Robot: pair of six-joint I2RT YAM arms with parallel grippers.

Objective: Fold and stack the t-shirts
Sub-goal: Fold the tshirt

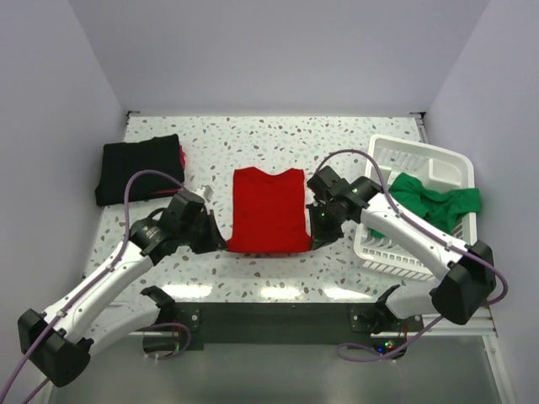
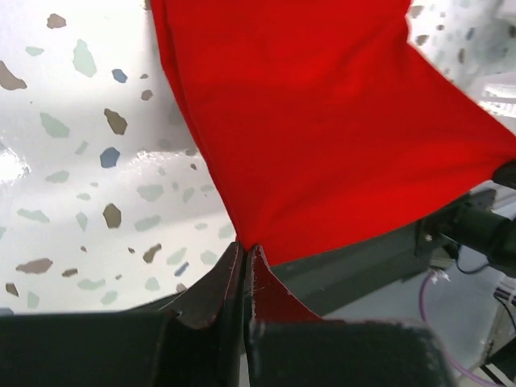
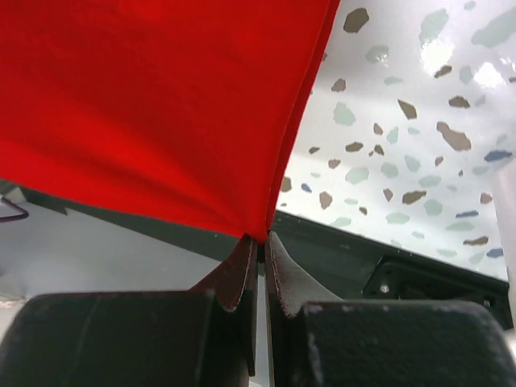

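Counter (image 1: 269, 135): glossy white, speckled, pale walls on three sides. Your left end effector (image 2: 246, 251) and right end effector (image 3: 260, 239) each pinch a near corner of the red t-shirt (image 1: 268, 210), mid-counter. You have the black t-shirt (image 1: 139, 167) folded far left and the green t-shirt (image 1: 429, 198) in the white basket (image 1: 379, 252).

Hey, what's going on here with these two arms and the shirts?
Both arms are handling the red t-shirt in the middle of the table. The left arm's fingers are shut on its near left corner, the right arm's fingers on its near right corner. A black t-shirt sits folded at the far left; a green t-shirt lies crumpled in the white basket on the right.
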